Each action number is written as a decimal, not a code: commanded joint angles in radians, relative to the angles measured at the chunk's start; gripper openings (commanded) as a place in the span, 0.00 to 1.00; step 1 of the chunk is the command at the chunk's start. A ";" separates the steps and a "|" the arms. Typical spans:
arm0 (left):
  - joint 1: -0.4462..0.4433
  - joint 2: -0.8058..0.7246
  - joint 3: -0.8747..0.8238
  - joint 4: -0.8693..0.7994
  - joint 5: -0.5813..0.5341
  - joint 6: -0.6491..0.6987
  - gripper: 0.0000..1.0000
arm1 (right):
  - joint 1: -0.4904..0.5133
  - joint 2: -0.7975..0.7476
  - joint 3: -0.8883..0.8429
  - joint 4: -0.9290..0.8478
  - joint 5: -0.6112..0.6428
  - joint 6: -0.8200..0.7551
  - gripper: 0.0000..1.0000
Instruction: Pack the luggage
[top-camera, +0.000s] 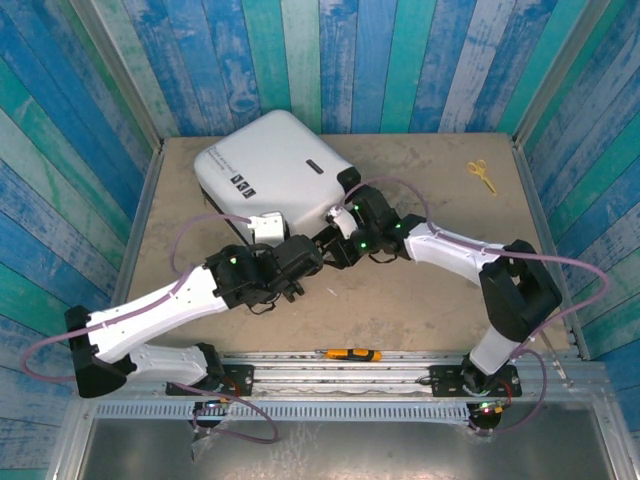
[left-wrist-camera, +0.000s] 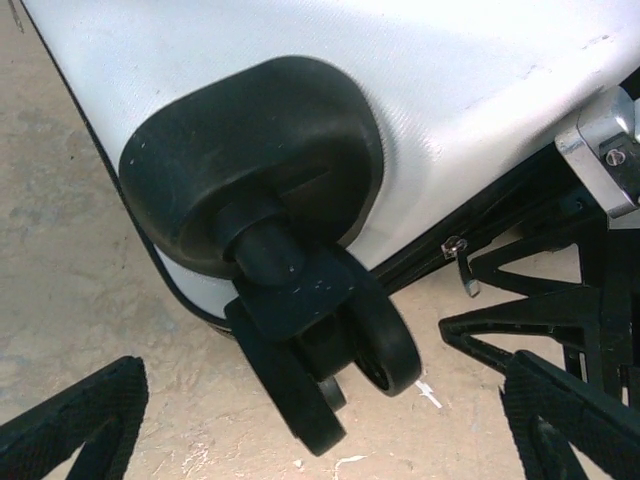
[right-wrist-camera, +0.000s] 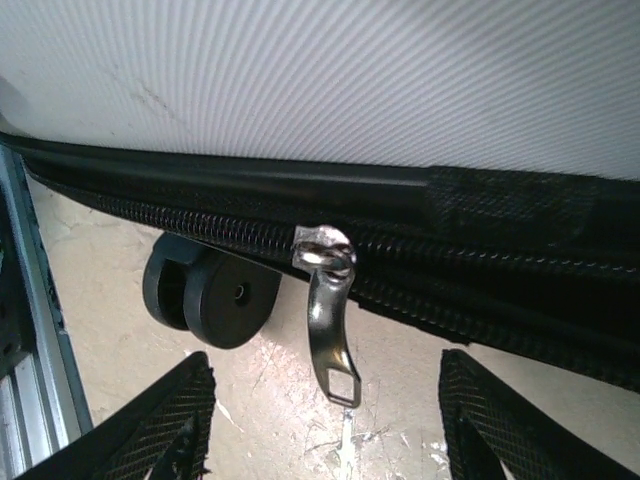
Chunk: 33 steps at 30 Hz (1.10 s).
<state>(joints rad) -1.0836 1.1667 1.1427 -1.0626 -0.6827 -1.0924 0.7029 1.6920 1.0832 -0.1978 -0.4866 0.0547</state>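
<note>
**The case lies flat, and the zip looks like the job now**

The luggage (top-camera: 275, 160) lies flat on the worktop (top-camera: 420, 300), at the far side and a bit to the left. Its white lid is down. What is packed inside cannot be seen.

The right pincer (right-wrist-camera: 340, 435) is partly open and holds nothing. The silver zip pull (right-wrist-camera: 330, 330) hangs between its fingers, and they do not touch it. The left pincer (left-wrist-camera: 320, 445) is wide and holds nothing, close to a black wheel (left-wrist-camera: 330, 340).

I think most of the packing is done and the zip is what is left. I cannot tell how much of it is closed.

The lid has small black marks (top-camera: 243, 181) and some writing, too small to read.
</note>
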 joint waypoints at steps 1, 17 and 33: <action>0.005 -0.046 -0.027 0.007 -0.029 -0.040 0.93 | 0.023 0.042 0.043 0.026 0.037 -0.014 0.57; 0.005 -0.165 -0.108 0.029 -0.078 -0.095 0.88 | 0.038 -0.006 -0.016 0.197 0.115 0.035 0.45; 0.005 -0.201 -0.130 0.103 -0.031 -0.022 0.93 | -0.003 -0.022 -0.112 0.394 0.002 0.070 0.40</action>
<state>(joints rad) -1.0832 0.9688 0.9993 -0.9668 -0.7067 -1.1248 0.7052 1.6665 0.9676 0.0864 -0.4568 0.1188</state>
